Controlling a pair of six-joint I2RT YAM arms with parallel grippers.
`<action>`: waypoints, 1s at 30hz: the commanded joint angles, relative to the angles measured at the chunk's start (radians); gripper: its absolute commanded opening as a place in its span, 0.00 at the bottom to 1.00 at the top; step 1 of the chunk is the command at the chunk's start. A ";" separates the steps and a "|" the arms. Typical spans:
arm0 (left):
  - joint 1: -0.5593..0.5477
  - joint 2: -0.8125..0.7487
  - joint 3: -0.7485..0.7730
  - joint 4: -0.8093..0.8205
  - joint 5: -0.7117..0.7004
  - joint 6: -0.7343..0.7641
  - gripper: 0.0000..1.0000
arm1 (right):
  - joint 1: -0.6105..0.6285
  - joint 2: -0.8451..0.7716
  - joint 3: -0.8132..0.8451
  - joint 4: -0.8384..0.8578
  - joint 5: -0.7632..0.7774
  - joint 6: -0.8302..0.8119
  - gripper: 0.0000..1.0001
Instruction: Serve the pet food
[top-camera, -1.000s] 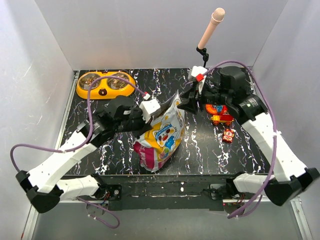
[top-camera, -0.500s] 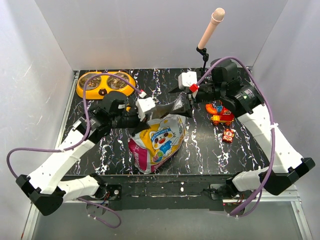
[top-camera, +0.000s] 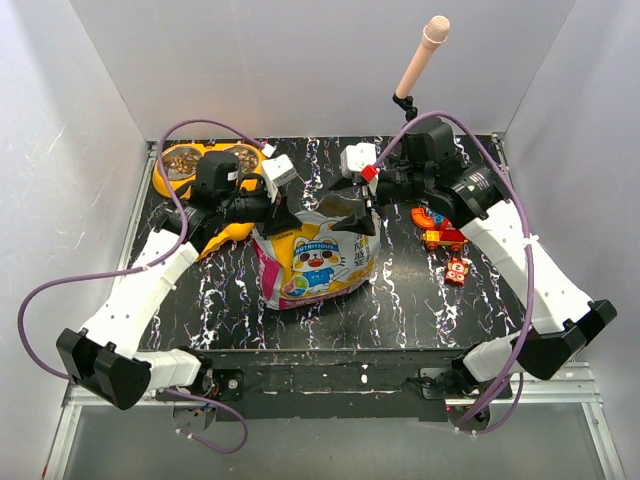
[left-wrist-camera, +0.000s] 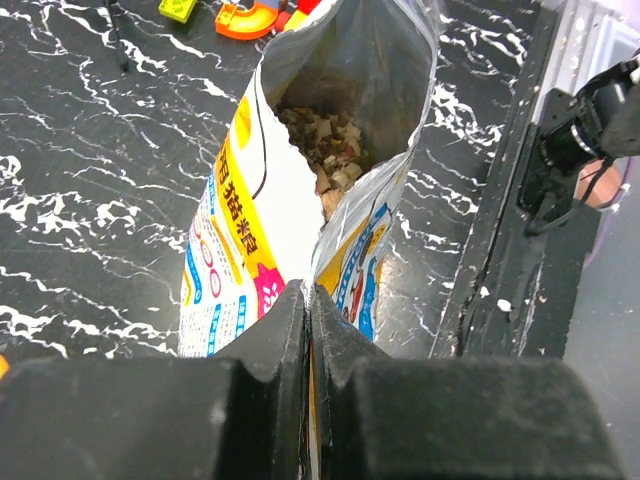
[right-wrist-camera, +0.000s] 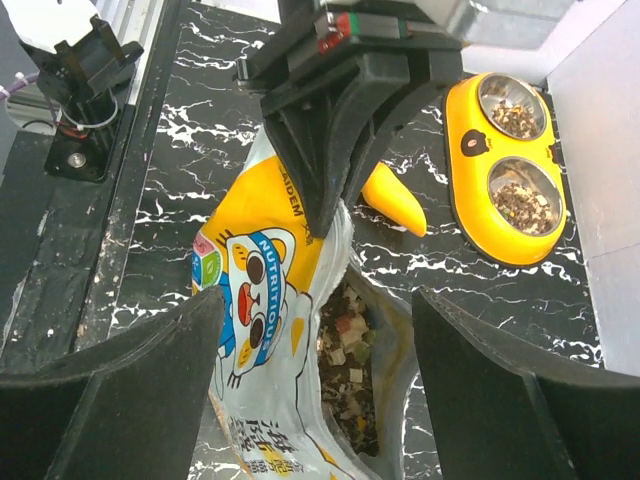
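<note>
The pet food bag (top-camera: 315, 258), white, yellow and pink with a cartoon cat, lies mid-table with its mouth open toward the back. Brown kibble (left-wrist-camera: 322, 140) shows inside it, also in the right wrist view (right-wrist-camera: 350, 370). My left gripper (top-camera: 283, 213) is shut on the bag's top edge; its jaws pinch the rim (left-wrist-camera: 306, 290). My right gripper (top-camera: 360, 212) is open, its fingers wide apart on either side of the bag's mouth (right-wrist-camera: 318, 300) without touching it. A yellow double bowl (top-camera: 185, 178) at the back left holds some kibble (right-wrist-camera: 518, 198).
A yellow curved piece (top-camera: 225, 236) lies between the bowl and the bag. Colourful toy bricks (top-camera: 440, 228) sit at the right, one more nearer (top-camera: 457, 272). A pink-tipped stand (top-camera: 420, 60) rises at the back right. White walls enclose three sides.
The bag has moved toward the back with my left gripper, now close to the yellow bowl. My right arm moved leftward over the bag's mouth.
</note>
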 joint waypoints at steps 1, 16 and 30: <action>0.002 -0.171 -0.005 0.331 0.186 -0.107 0.00 | 0.007 0.002 0.021 -0.007 -0.003 -0.009 0.82; 0.002 -0.217 -0.023 0.273 0.219 -0.089 0.00 | 0.111 0.187 0.156 -0.077 -0.006 0.017 0.78; 0.002 -0.260 -0.040 0.302 0.220 -0.112 0.00 | 0.119 0.158 0.100 -0.261 0.169 -0.191 0.62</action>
